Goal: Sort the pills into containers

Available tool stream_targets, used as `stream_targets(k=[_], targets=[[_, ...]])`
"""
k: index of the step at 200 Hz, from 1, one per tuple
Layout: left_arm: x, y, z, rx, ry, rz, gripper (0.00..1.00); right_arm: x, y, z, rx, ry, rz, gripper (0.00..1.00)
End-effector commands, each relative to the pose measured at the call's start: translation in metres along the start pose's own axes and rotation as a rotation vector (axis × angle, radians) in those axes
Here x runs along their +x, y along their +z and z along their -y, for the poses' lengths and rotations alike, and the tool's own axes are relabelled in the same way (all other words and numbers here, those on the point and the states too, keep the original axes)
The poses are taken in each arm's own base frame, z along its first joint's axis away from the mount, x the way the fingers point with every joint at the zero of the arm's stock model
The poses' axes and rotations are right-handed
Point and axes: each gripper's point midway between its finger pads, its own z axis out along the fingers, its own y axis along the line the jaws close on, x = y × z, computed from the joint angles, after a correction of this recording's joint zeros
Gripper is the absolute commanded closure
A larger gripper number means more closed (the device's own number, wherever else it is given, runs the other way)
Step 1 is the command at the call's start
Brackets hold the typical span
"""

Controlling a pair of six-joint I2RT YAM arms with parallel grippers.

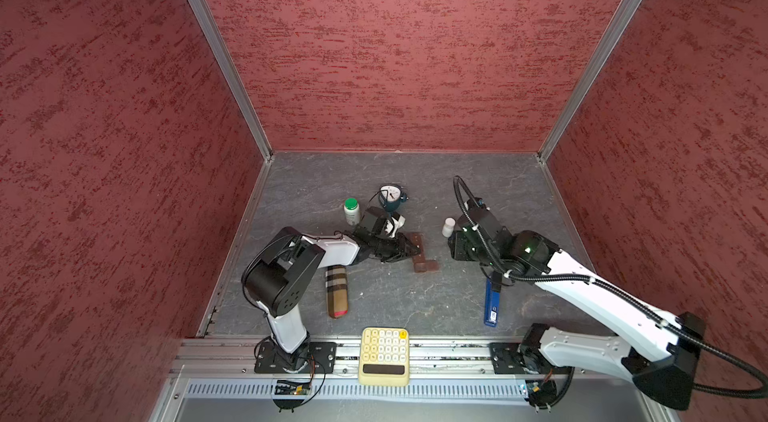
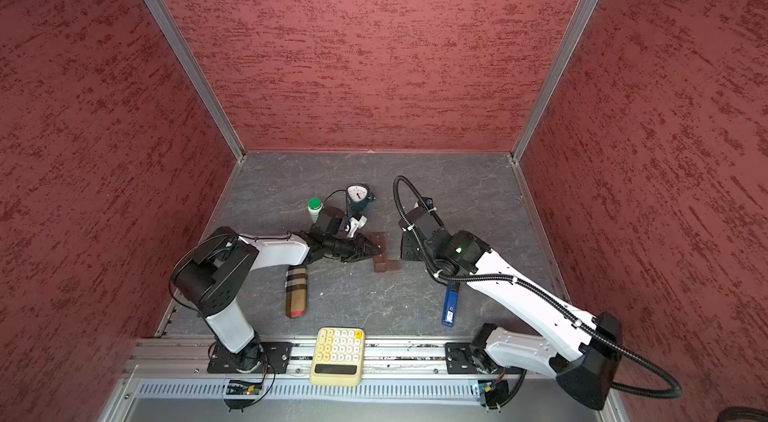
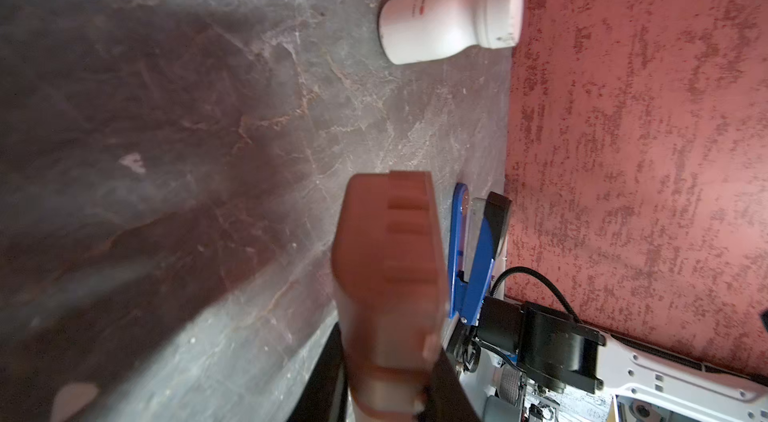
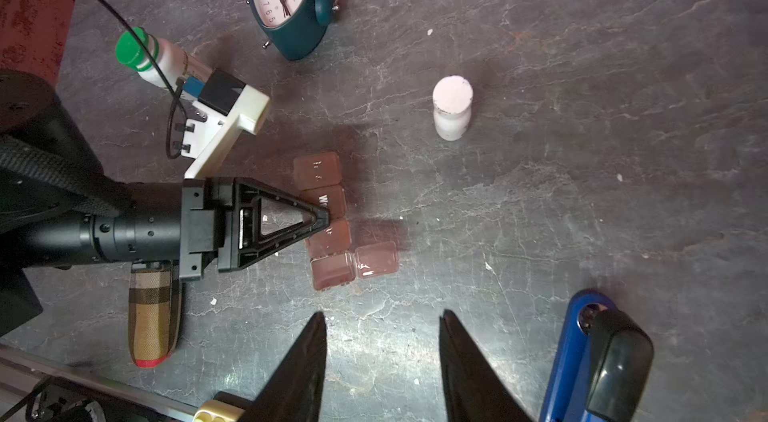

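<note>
The containers are a dark brown pill-box strip (image 1: 420,251) (image 2: 384,254) (image 4: 322,173) held just above mid-table. The end cell (image 4: 332,272) stands open, its lid (image 4: 377,260) folded out sideways. My left gripper (image 1: 409,251) (image 4: 322,220) is shut on the strip's middle, which fills the left wrist view as a brown blur (image 3: 390,274) between the jaws. My right gripper (image 4: 383,314) hangs open over bare table to the right of the strip, with nothing between its fingers. Tiny white specks (image 4: 430,31) (image 4: 619,178) lie scattered on the table.
A green-capped white bottle (image 1: 351,211) and a teal clock (image 1: 390,195) stand behind the left gripper. A small white bottle (image 1: 449,227) (image 4: 452,108) stands right of the strip. A blue tool (image 1: 491,303), a plaid case (image 1: 336,291) and a yellow calculator (image 1: 383,355) lie nearer the front.
</note>
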Motion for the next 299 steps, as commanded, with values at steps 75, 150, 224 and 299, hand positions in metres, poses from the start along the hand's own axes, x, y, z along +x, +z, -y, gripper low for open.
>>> stream_targets(k=[75,150,224,299], targets=[[0.001,0.026,-0.03,-0.13,-0.055,-0.063,1.0,0.01,0.009,0.014,0.038,0.022,-0.016,0.53],[0.005,0.018,-0.043,-0.181,-0.068,-0.074,0.62,0.01,0.011,0.015,0.039,0.024,-0.02,0.52],[0.003,0.002,-0.039,-0.211,-0.047,-0.055,0.28,0.006,0.009,0.014,0.043,0.025,-0.015,0.49],[-0.005,-0.057,0.012,-0.216,0.098,0.105,0.08,-0.009,0.0,0.009,0.052,0.056,0.014,0.35]])
